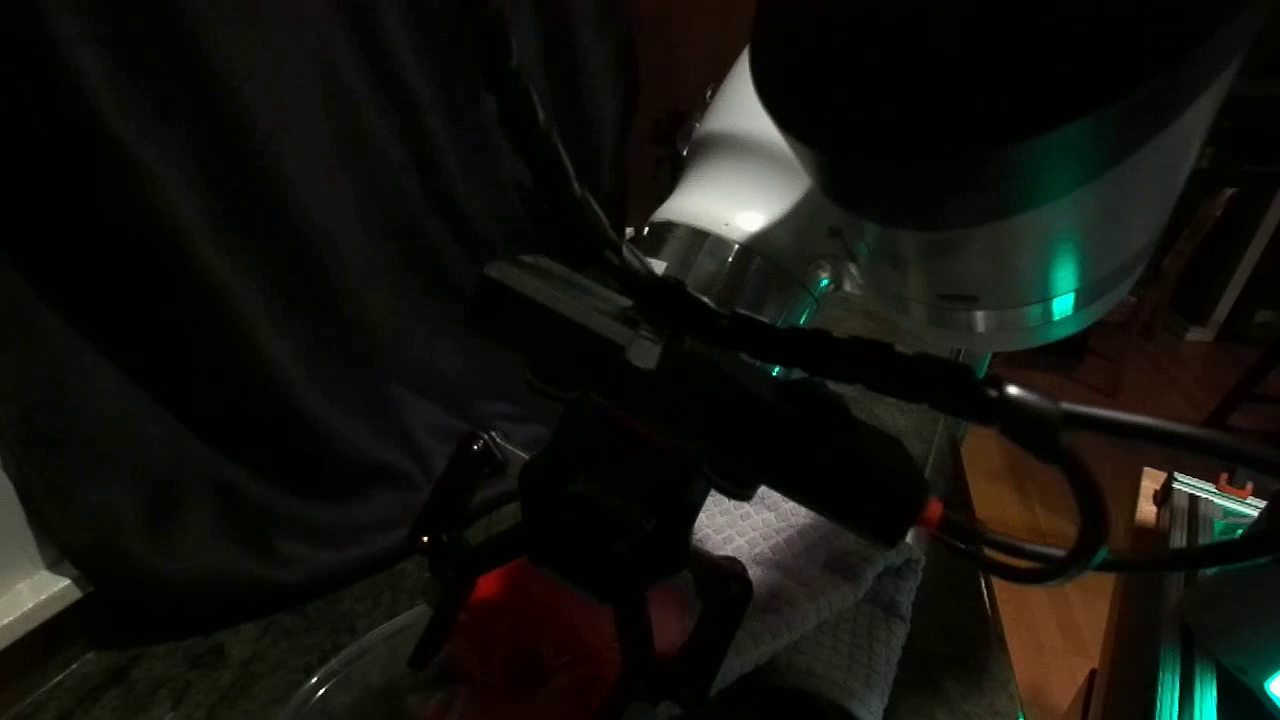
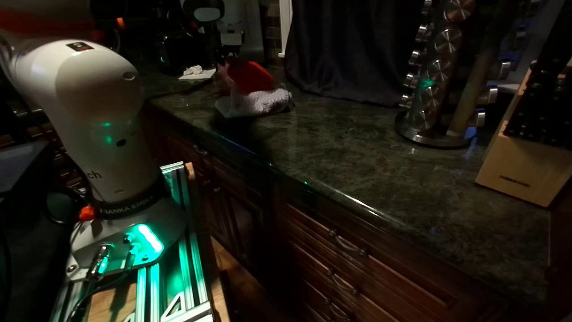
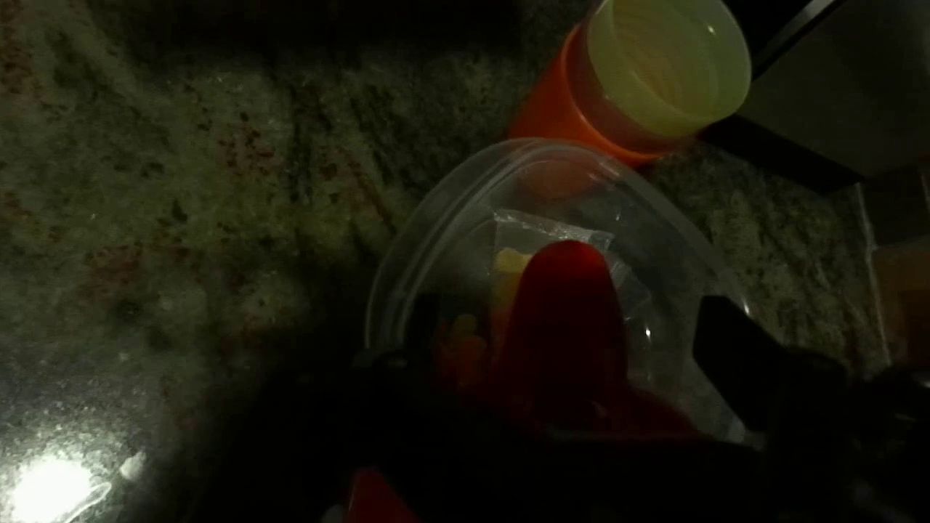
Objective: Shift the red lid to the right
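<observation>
Fingers spread wide apart and directed downward. Between and below these, in an exterior view, the red lid, dim with shadow; in contact with the fingers or clear of them, impossible to tell. Again in an exterior view, the same lid tilted, overlapping in outline a folded pale cloth. Partly beneath the fingers in the wrist view, a clear plastic container, with a transparent packet visible inside the rim outline. Just beside the container, an orange cup, pale and translucent toward the mouth. Under all of these, a mottled stone tabletop. Farther off, a dark curtain; well apart from the lid, a rack of metal-capped jars and, farther still, a wooden knife block.
</observation>
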